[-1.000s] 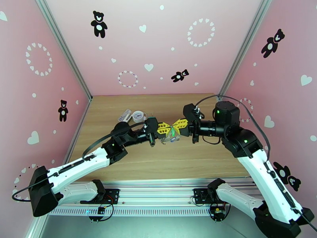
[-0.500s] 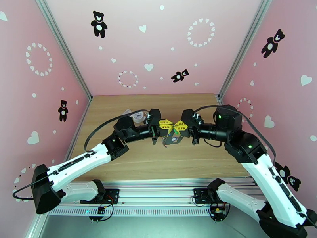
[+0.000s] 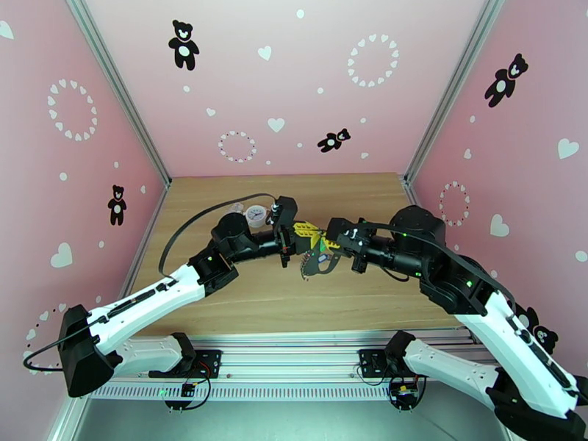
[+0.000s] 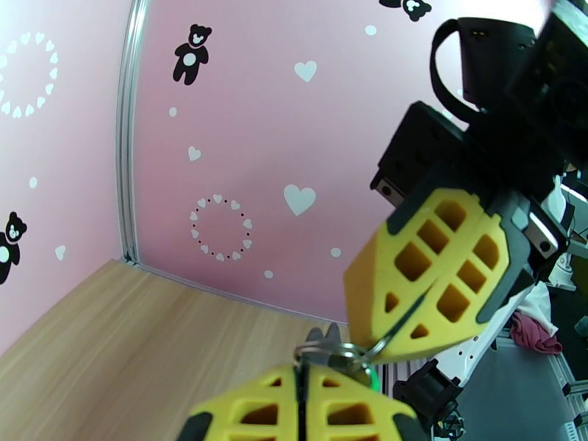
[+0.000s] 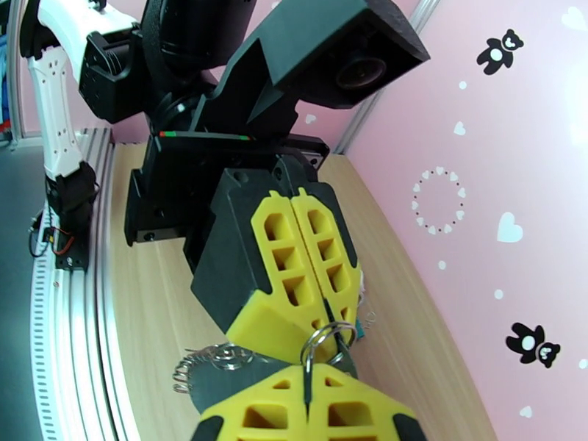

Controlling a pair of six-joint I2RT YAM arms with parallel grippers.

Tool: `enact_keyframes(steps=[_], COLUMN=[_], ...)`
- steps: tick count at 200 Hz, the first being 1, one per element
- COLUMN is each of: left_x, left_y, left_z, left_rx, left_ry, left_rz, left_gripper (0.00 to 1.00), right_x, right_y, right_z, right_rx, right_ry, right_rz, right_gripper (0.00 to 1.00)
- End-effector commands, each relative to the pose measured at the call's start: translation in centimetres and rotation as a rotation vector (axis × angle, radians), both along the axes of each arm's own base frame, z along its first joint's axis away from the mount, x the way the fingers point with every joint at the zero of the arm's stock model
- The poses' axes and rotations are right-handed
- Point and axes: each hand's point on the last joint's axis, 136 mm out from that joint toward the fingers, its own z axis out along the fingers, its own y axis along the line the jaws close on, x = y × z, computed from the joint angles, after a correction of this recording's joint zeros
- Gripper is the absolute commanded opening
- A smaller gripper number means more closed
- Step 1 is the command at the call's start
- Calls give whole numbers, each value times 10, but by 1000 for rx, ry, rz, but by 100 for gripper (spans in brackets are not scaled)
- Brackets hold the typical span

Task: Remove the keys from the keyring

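Surroundings: a light wooden table [image 3: 220,303] enclosed by pink walls [image 3: 294,82] printed with black bears and white hearts, and a ribbed aluminium rail [image 3: 294,358] along the near edge. A round white clock [image 3: 256,213] lies on the table just beyond the left wrist, with the left arm's black cable [image 3: 206,214] arching beside it.

Obstructions: in the top view the two gripper heads overlap the upper end of the grey strap-loop keyring [image 3: 316,267] with its silvery chain and small metal rings, so the rings cannot be made out there. The dark loop shows, hanging below the fingertips, with the chain along its left edge and a bit of green.

Arm pose: the left arm runs from the near left corner up to a bent elbow, its forearm level and pointing right. The right arm mirrors it from the near right corner, its forearm pointing left. The left gripper [image 3: 312,234] and right gripper [image 3: 329,243] meet tip to tip over mid-table.

Tool state: both pairs of yellow lattice fingers are pressed fully together. In the right wrist view a small silvery ring [image 5: 323,341] is pinched in the right gripper's seam, and the left fingertips touch that ring from above. In the left wrist view a ring [image 4: 332,356] emerges from the left gripper's seam.

Task items: the coiled chain [image 5: 213,358] trails left of the ring. A green-headed key [image 4: 372,377] sits just beside the left fingertips. A blue-green sliver [image 5: 358,331] shows next to the ring, and it cannot be told which key it is.
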Motion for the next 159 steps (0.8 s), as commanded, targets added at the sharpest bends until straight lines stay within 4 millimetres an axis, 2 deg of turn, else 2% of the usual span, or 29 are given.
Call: enact_keyframes(steps=[1, 51, 88, 107, 123, 136, 146, 159], left_x=[2, 5, 12, 14, 25, 37, 47, 64], left_y=[8, 16, 26, 27, 30, 38, 48, 66], left_z=[36, 37, 30, 26, 12, -4, -18, -42], left_rx=[-91, -100, -95, -84, -37, 7, 29, 49], left_ry=[-6, 88, 118, 121, 137, 148, 179, 244], left_rz=[9, 18, 63, 79, 150, 238, 312, 437], left_gripper=[0, 0, 0, 0, 0, 0, 0, 0], right_x=[5, 7, 9, 3, -3, 3, 9, 20], right_y=[-7, -3, -10, -9, -8, -12, -17, -22], right_z=[-17, -34, -42, -35, -18, -9, -10, -21], right_rx=[-115, -223, -253, -201, -96, -27, 18, 84], right_ry=[-14, -48, -53, -39, -34, -7, 46, 158], right_rz=[-60, -87, -116, -103, -92, -150, -200, -266], right_gripper=[0, 0, 0, 0, 0, 0, 0, 0])
